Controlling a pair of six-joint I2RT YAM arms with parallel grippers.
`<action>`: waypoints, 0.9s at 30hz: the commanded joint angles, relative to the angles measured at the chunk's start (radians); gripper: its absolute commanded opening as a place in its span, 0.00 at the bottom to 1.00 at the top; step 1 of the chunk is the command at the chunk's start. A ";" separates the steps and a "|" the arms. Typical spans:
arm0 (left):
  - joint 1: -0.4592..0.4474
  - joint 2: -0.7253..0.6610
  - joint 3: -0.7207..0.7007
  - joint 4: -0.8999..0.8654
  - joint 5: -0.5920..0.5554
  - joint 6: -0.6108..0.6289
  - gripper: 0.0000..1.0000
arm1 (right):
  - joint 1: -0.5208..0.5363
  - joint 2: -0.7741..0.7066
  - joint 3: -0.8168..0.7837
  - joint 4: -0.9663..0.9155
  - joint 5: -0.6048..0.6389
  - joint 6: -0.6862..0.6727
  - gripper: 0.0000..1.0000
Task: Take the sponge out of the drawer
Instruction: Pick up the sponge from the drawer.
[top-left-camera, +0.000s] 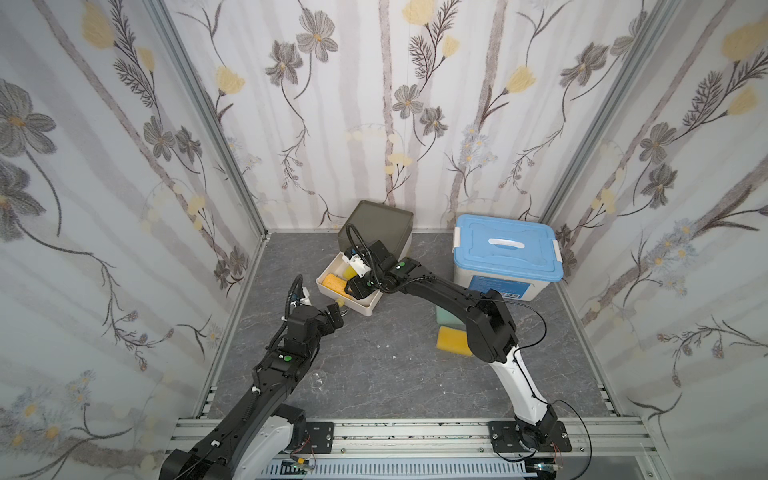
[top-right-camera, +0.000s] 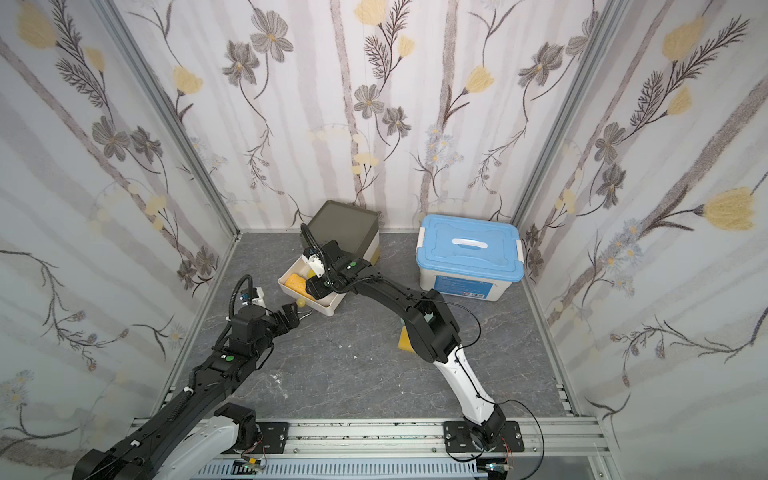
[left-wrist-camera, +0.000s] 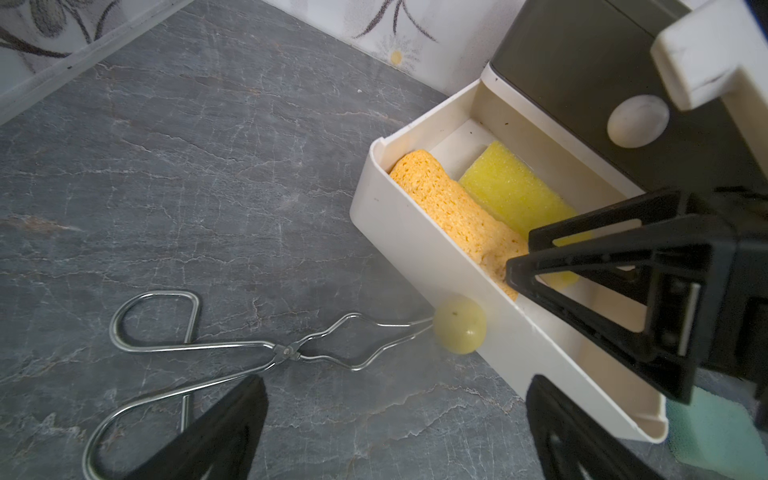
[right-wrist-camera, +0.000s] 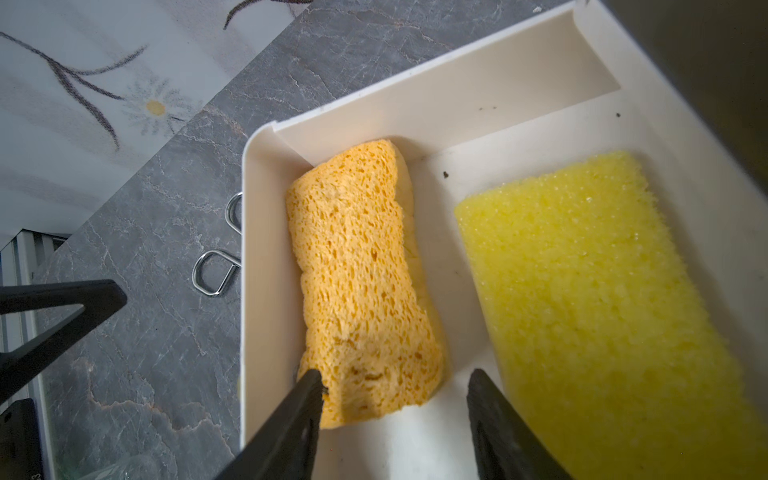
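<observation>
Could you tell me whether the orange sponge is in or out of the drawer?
In: the orange sponge lies inside the drawer, against its front wall.

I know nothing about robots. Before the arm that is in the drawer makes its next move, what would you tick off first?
1. Drawer pulled open: ok.
2. Orange sponge lying uncovered along the drawer's front wall: ok.
3. Right gripper open, with a finger on either side of that sponge's end: ok.
4. Sponge gripped: not ok, the jaws have not yet closed.
5. Yellow sponge outside the jaws: ok. Whether a finger touches it: cannot tell.
6. Left gripper open and outside the drawer, near the tongs: ok.
</observation>
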 joint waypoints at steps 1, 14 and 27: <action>0.000 0.002 -0.001 0.011 -0.011 0.002 1.00 | -0.001 0.009 0.004 0.001 -0.031 0.010 0.62; 0.002 -0.004 -0.004 0.010 -0.014 -0.001 1.00 | -0.001 0.054 0.035 -0.013 -0.076 0.003 0.64; 0.002 -0.009 -0.007 0.007 -0.020 -0.002 1.00 | -0.005 0.059 0.043 0.000 -0.115 0.005 0.09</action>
